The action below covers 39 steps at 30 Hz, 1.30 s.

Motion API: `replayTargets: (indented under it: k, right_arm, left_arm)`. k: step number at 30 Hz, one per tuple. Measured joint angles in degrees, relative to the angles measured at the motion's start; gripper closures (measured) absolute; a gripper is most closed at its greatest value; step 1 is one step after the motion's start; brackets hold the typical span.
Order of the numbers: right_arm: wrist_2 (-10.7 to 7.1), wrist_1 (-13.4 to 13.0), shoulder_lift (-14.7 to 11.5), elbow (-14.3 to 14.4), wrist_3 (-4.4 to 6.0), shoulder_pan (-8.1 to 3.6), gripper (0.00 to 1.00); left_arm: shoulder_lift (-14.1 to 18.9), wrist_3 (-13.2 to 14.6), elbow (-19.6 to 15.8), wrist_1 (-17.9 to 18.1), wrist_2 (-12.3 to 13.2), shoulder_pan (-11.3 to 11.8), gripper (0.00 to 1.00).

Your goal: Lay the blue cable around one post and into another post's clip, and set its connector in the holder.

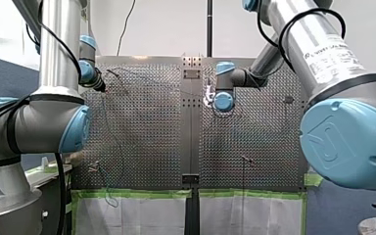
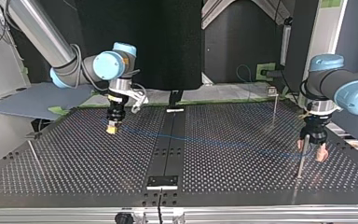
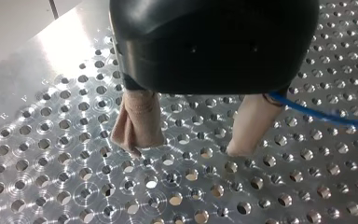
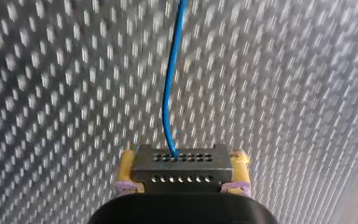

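Note:
In the right wrist view my right gripper [image 4: 182,183] has its yellow pads shut on a dark grey connector [image 4: 182,164]. The blue cable [image 4: 169,88] leaves the connector and runs ahead over the table. In the top view this right gripper [image 2: 113,130] hangs at the left, just above the plate. From it the blue cable [image 2: 214,141] stretches across to my left gripper [image 2: 313,153] at the right. My left gripper [image 3: 191,145] stands open, with beige pads and nothing between them. The blue cable [image 3: 326,116] passes beside one finger. A thin post [image 2: 300,163] rises next to that gripper.
The perforated table [image 2: 74,163] has a dark centre strip with a small bracket [image 2: 163,182] near the top view's near edge and another bracket [image 2: 175,110] at the far edge. More thin posts [image 2: 274,106] [image 2: 33,151] stand at the far right and near left.

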Motion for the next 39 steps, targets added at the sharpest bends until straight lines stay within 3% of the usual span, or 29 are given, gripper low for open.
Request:
replayTargets:
  k: [4, 9, 12, 16, 23, 28, 35, 39]
  right_arm:
    - [1.11, -2.06, 0.09, 2.04, 0.5, -2.04, 1.0]
    - [1.02, -4.8, 1.58, 4.79, -0.85, -4.78, 1.0]
    - [1.03, -6.35, 2.98, 6.33, -1.12, -6.32, 1.0]
    - [1.53, -8.43, 5.03, 8.43, -0.56, -8.41, 1.0]
    - [4.34, -12.03, 8.62, 12.03, 1.02, -11.57, 1.0]
    - [6.66, -14.38, 10.98, 14.38, 2.99, -10.62, 1.0]
    - [10.55, -18.31, 14.91, 18.3, 4.59, -7.39, 1.0]
    - [11.0, -20.17, 16.76, 20.16, 5.57, -7.43, 1.0]
  left_arm:
    - [-0.01, -0.12, 0.0, -0.01, 0.0, -0.02, 0.0]
    - [0.02, -0.43, 0.0, -0.01, 0.0, -0.09, 0.0]
    - [0.03, -0.68, 0.01, -0.01, 0.0, -0.09, 0.0]
    - [0.01, -0.75, 0.0, 0.0, 0.0, -0.03, 0.0]
    - [0.0, -0.71, 0.0, 0.01, -0.2, 0.17, 0.0]
    - [0.0, -0.76, 0.0, 0.1, -0.47, 0.36, 0.0]
    - [-0.01, -0.73, 0.01, 0.01, -0.49, 0.46, 0.0]
    - [0.0, -0.73, 0.03, 0.0, -0.5, 0.48, 0.0]
